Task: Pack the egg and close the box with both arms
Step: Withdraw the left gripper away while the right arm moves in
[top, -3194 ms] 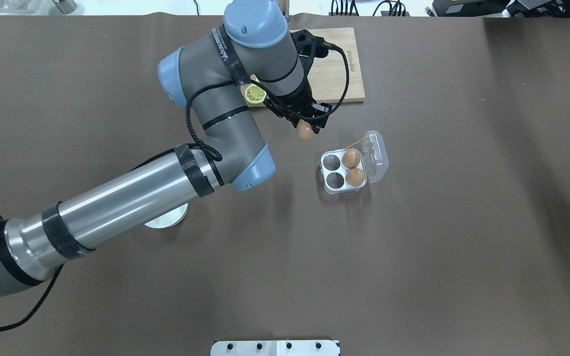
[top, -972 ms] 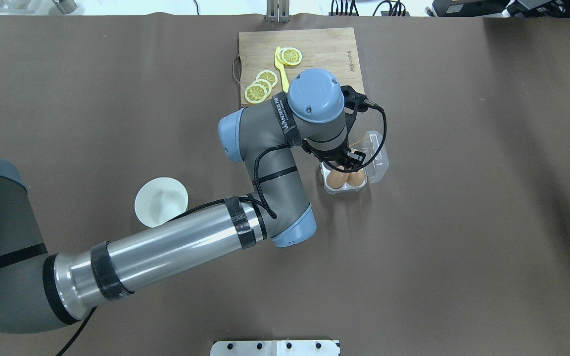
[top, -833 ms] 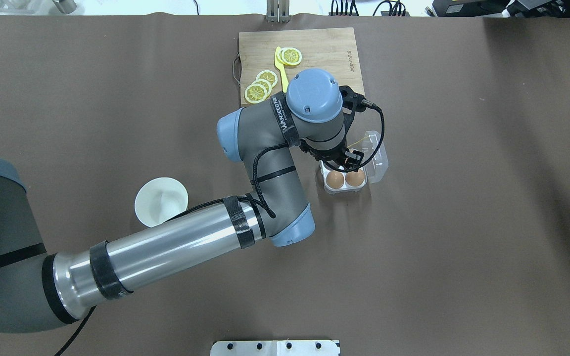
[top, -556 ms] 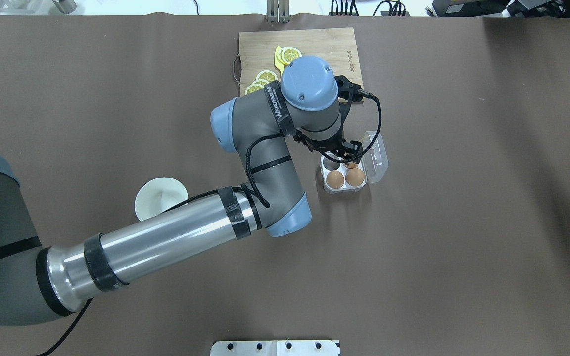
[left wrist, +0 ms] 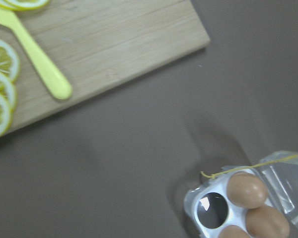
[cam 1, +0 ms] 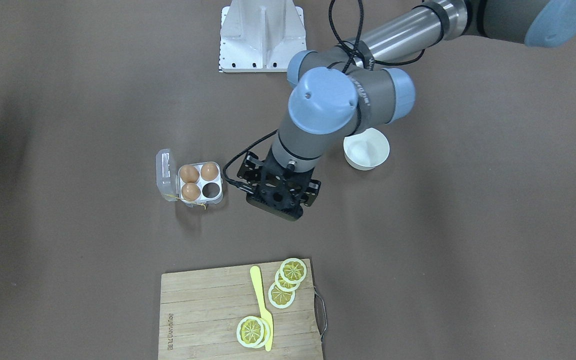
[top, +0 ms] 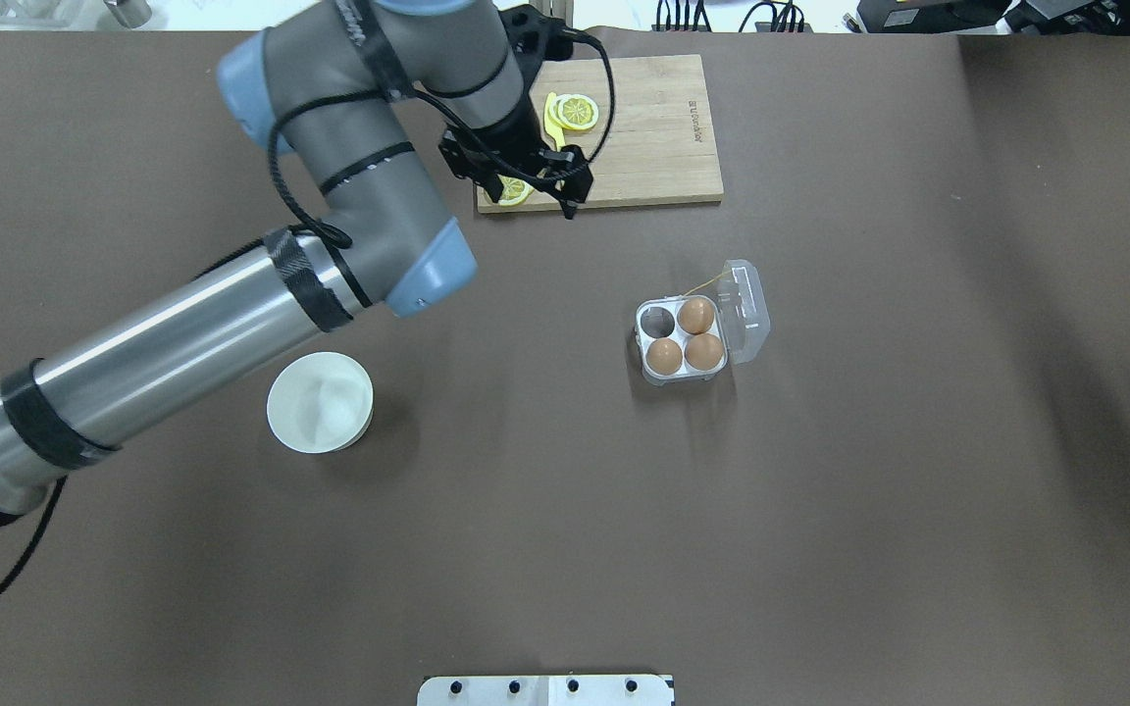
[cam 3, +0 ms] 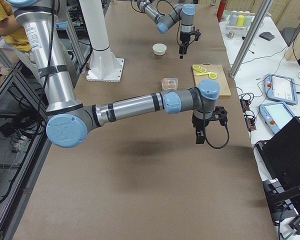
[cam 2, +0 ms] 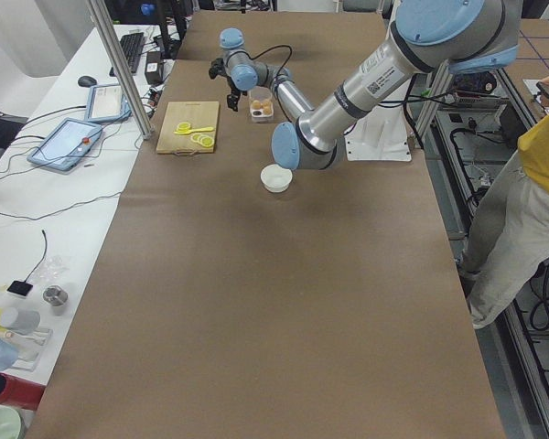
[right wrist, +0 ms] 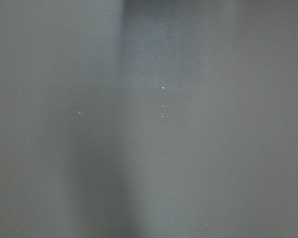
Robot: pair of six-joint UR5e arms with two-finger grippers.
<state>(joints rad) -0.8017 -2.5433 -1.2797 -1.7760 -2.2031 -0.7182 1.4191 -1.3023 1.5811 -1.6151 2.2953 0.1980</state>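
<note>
The clear four-cell box (top: pixel 642 343) sits mid-table with its lid (top: pixel 746 309) open to the right and a yellow string at its far edge. It holds three brown eggs. The egg (top: pixel 664 355) lies in the near-left cell, and the far-left cell (top: pixel 658 319) is empty. The box also shows in the front view (cam 1: pixel 200 182) and the left wrist view (left wrist: pixel 203 196). My left gripper (top: pixel 536 191) is open and empty, raised over bare table by the cutting board's near edge, well left of the box. My right gripper (cam 3: pixel 200 136) hangs over bare table far to the right; it is empty, but I cannot tell whether it is open.
A wooden cutting board (top: pixel 653 137) at the back carries lemon slices (top: pixel 577 111) and a yellow plastic knife (cam 1: pixel 260 305). A round white bowl (top: pixel 320 402) stands at the near left. The white base stand (cam 1: pixel 261 37) is at the robot's edge.
My left gripper carried the egg to the box, set it in the near-left cell, let go, then rose and swung back left to the cutting board.
</note>
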